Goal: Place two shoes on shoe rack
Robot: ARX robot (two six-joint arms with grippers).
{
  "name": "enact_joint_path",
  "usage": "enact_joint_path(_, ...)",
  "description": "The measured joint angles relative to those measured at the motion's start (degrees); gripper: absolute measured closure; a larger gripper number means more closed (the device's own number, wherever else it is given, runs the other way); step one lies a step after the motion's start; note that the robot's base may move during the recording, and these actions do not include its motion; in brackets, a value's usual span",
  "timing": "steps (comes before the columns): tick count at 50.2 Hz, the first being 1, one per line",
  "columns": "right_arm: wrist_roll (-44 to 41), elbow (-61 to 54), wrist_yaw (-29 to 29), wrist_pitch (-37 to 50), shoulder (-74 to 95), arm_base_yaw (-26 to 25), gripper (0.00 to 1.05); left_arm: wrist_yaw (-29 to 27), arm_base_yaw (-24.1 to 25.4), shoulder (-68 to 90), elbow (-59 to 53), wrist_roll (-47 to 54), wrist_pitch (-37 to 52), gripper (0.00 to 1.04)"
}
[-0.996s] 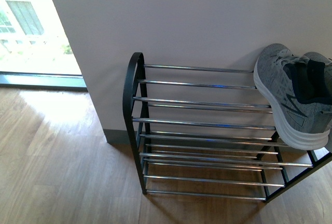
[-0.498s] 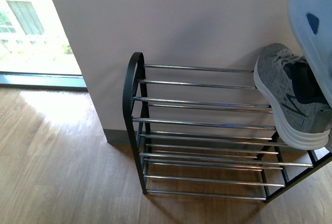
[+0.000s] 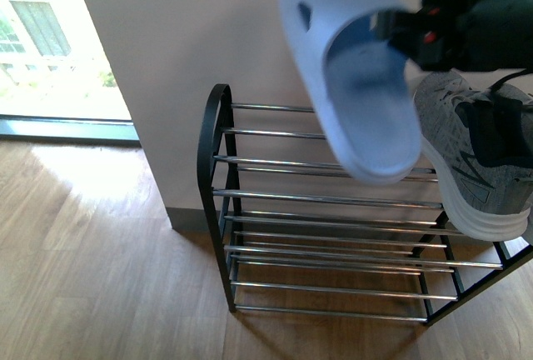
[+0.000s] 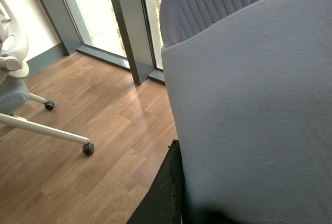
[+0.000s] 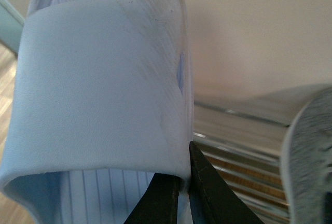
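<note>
Shoe rack point(image 3: 218, 127): black side frame, chrome bars, standing on the wood floor point(image 3: 100, 260) against a pale wall. Top tier holds two grey sneakers point(image 3: 466, 160), white soles, at the right end, toes toward the wall. The lower tiers that show carry nothing.

Front view: right arm comes in from the upper right. Its hand point(image 3: 400, 31) holds a pale blue slide point(image 3: 366, 102) in the air above the top tier, just left of the sneakers and tilted, footbed facing the camera. Blurred.

Right wrist view: two black fingers point(image 5: 205, 193) of the right hand point(image 5: 182, 190) pressed onto the edge of the slide's point(image 5: 98, 79) strap, pinching it. Rack bars point(image 5: 233, 130) and a sneaker's knit point(image 5: 311, 151) lie beyond.

Left wrist view only: a second pale blue slide point(image 4: 249, 105) fills the frame, ribbed footbed showing above the strap. One black finger point(image 4: 168, 193) of the left hand lies against the strap's edge; its mate is hidden, so grip cannot be told. Behind: floor, window frame point(image 4: 124, 22), white wheeled chair point(image 4: 15, 79). No rack here.
</note>
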Motion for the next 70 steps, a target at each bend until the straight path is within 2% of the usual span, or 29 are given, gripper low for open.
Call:
enact_joint_path(10,-0.46,2.45,1.14,-0.59,7.45,1.38,1.03,-0.02,0.00,-0.02,0.00,0.00,0.00,1.03)
enact_joint_path(24,0.02,5.84,6.05,-0.81,15.72,-2.21,1.03,-0.04,0.00,-0.02,0.00,0.00,0.00,1.03)
enact_joint_path(42,-2.93,8.35,6.69,-1.88,21.84,-8.59,1.03,-0.04,0.00,0.00,0.00,0.00,0.00,1.03)
enact_joint_path(56,-2.71,10.27,8.94,-0.68,24.41,-8.24,1.03,-0.07,0.00,0.00,0.00,0.00,0.00,1.03)
enact_joint_path(70,-0.61,14.73,10.05,-3.21,26.88,-7.52,1.03,-0.04,0.00,0.00,0.00,0.00,0.00,1.03)
